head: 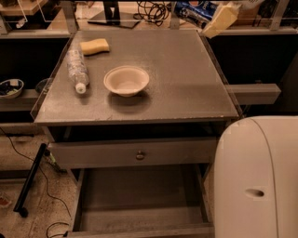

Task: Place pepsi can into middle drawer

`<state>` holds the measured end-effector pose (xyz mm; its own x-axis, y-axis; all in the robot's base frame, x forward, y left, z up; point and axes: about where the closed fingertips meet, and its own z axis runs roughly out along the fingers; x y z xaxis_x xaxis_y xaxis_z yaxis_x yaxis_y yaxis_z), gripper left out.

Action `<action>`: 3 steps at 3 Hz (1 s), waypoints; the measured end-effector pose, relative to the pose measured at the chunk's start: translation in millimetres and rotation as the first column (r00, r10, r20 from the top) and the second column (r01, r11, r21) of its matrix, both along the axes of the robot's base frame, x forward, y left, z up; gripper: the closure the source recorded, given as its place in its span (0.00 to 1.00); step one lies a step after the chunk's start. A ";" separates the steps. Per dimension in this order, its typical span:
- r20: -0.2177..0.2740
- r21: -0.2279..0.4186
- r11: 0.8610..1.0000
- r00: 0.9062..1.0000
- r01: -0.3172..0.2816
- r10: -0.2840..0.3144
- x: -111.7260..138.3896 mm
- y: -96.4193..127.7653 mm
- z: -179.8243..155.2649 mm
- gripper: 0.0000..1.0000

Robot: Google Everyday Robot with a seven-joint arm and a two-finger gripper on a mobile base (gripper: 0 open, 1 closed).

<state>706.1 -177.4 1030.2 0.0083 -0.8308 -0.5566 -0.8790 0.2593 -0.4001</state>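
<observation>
The pepsi can [193, 10], blue with white lettering, lies tilted in the air at the top edge of the view, above the back right of the cabinet top [186, 93]. My gripper [208, 17] is shut on it, and one pale finger [220, 19] shows on the can's right side. The middle drawer [139, 197] is pulled open at the bottom of the view, with a bare grey floor. Above it is the shut drawer front with a small round knob [139, 155].
On the cabinet top are a clear plastic bottle [75, 67] lying on its side, a yellow sponge [94, 46] and a white bowl [126, 80]. My white body [258, 179] fills the lower right. Cables [153, 9] lie behind the cabinet.
</observation>
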 end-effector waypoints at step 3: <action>0.025 0.015 1.000 1.000 -0.013 0.012 -32.3 -29.3 21.5 1.00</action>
<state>673.8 -206.6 1051.7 0.0327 -0.8221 -0.5684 -0.8720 0.2545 -0.4182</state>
